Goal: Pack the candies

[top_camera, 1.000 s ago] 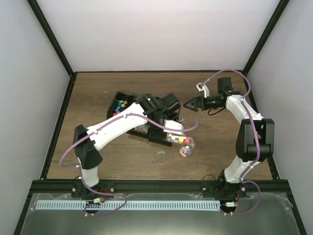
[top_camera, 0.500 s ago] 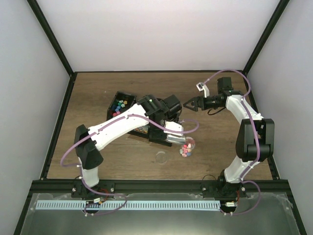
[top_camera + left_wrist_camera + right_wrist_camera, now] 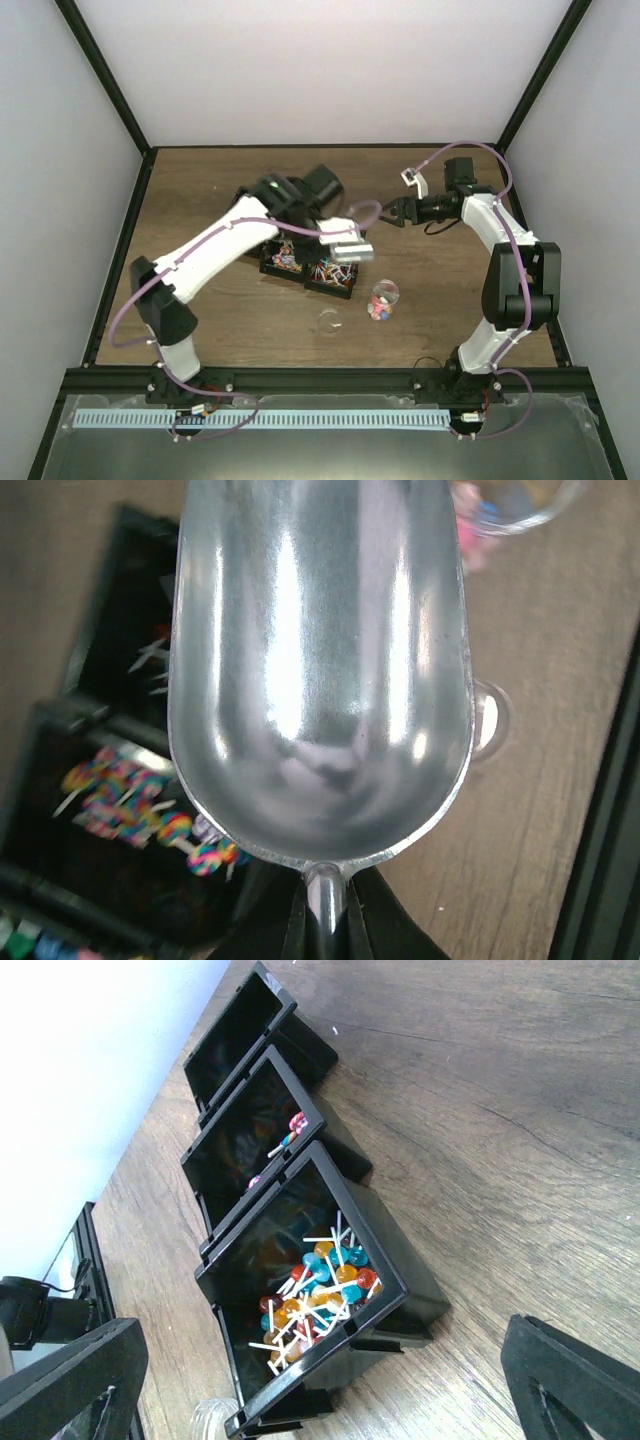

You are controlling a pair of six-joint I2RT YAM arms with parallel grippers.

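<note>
The candies show as a small multicoloured heap inside the small clear jar (image 3: 382, 300), and as bright lollipop-like pieces in the black bins (image 3: 305, 265). My left gripper (image 3: 336, 236) is shut on the handle of the silver scoop (image 3: 353, 251), held above the right bin, up and left of the jar. In the left wrist view the scoop (image 3: 320, 660) is empty, the candies (image 3: 468, 542) in the jar sit at the top right, and my fingers (image 3: 385, 920) clamp the handle. My right gripper (image 3: 388, 212) is open and empty, above the table behind the bins.
The jar's clear lid (image 3: 328, 320) lies on the table left of the jar. The right wrist view shows three black bins in a row; the nearest (image 3: 320, 1290) holds lollipops, the farthest (image 3: 250, 1030) looks empty. Black frame rails edge the table.
My left arm has swung the scoop up and left, away from the jar's mouth to above the bins. The jar now stands uncovered with candies in it. The right arm has not moved.
</note>
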